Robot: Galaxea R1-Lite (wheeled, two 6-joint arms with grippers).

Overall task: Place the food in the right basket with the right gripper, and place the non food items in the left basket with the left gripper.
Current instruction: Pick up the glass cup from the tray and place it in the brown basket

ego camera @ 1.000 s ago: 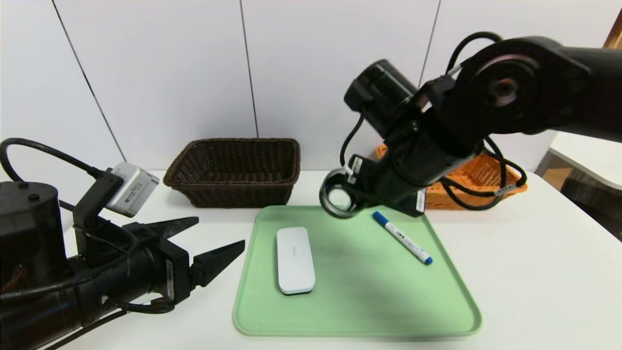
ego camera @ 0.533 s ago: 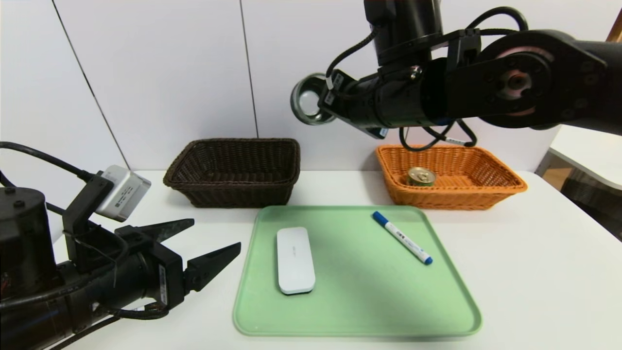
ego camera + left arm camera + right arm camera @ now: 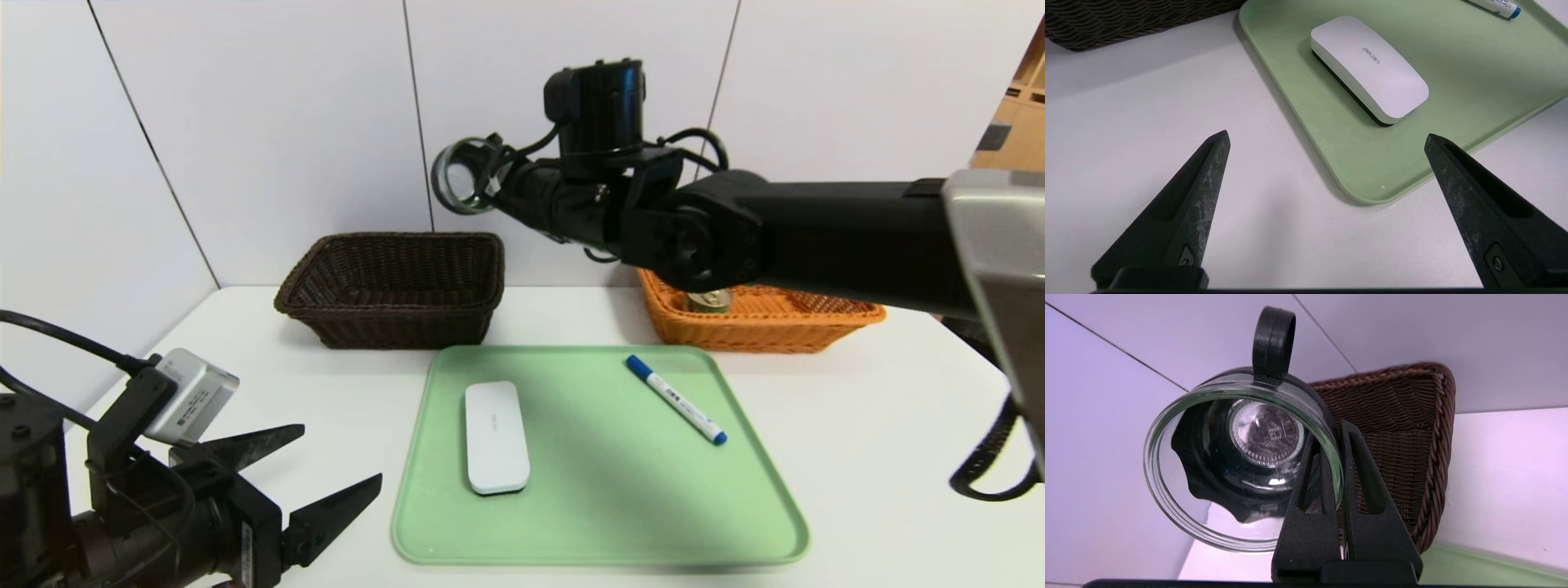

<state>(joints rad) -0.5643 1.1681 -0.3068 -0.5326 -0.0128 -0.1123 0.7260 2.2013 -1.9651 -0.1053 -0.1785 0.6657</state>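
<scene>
One clear glass jar with black sleeve (image 3: 1241, 535), wall clenched by right gripper (image 3: 1340, 457), risks slipping above dark brown wicker basket (image 3: 1396, 457); left gripper (image 3: 1327, 134) spread, parked.

The white table (image 3: 865, 457) carries the dark brown basket (image 3: 392, 327) and, well apart from it, the orange basket (image 3: 759, 335). Nearer the front, between the two, the green tray (image 3: 620, 506) lies flat on the table.

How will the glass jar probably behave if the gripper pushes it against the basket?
The glass jar looks rigid, so probably it will not bend. Its clear glass wall may chip on a knock. Its round rim suggests it could roll if laid sideways.
</scene>
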